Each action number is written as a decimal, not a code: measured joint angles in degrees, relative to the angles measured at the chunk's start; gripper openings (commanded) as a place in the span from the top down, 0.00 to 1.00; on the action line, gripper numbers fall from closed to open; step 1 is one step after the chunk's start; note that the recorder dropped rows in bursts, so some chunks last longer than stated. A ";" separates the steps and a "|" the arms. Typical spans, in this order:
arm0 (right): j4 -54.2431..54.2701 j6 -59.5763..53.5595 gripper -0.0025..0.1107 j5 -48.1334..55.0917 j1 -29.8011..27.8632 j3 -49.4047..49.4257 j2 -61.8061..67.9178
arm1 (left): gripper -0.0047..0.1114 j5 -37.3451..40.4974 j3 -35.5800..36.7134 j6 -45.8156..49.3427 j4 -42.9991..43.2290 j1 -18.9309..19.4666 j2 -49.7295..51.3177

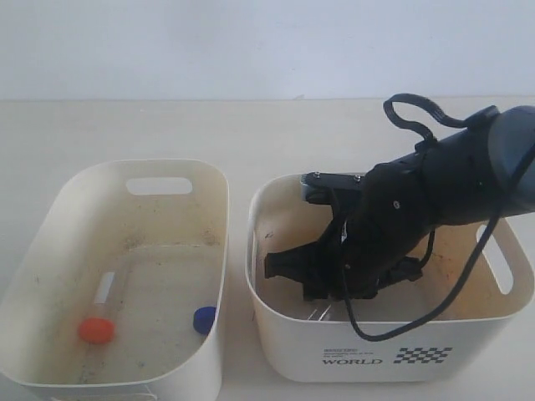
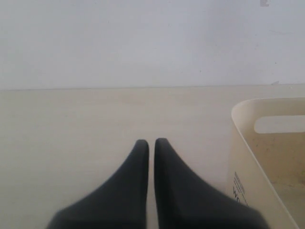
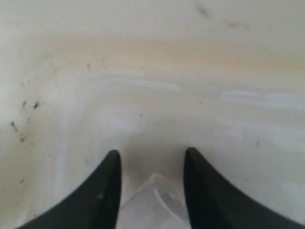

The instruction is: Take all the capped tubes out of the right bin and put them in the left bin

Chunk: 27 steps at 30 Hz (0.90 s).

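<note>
The right bin [image 1: 284,342], cream with "WORLD" print, holds my right gripper [image 1: 326,292], which reaches down inside it. In the right wrist view the gripper [image 3: 150,157] sits close over the bin floor, its jaws still open but closing on a clear tube [image 3: 155,200] whose tapered end pokes out between them; its cap is hidden. The plain left bin [image 1: 92,209] holds a tube with an orange-red cap [image 1: 96,328] and a blue cap [image 1: 203,319] by the wall. My left gripper [image 2: 151,142] is shut and empty over bare table, out of the exterior view.
A cream tub [image 2: 243,157] with small black print on its outer wall stands just beside the left gripper. A black cable [image 1: 393,330] loops from the right arm over the right bin's front rim. A pale wall backs the table.
</note>
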 measured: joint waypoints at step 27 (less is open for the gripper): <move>-0.37 0.03 0.98 -0.42 -0.37 0.60 -4.93 | 0.92 0.00 0.00 0.00 0.00 0.00 0.00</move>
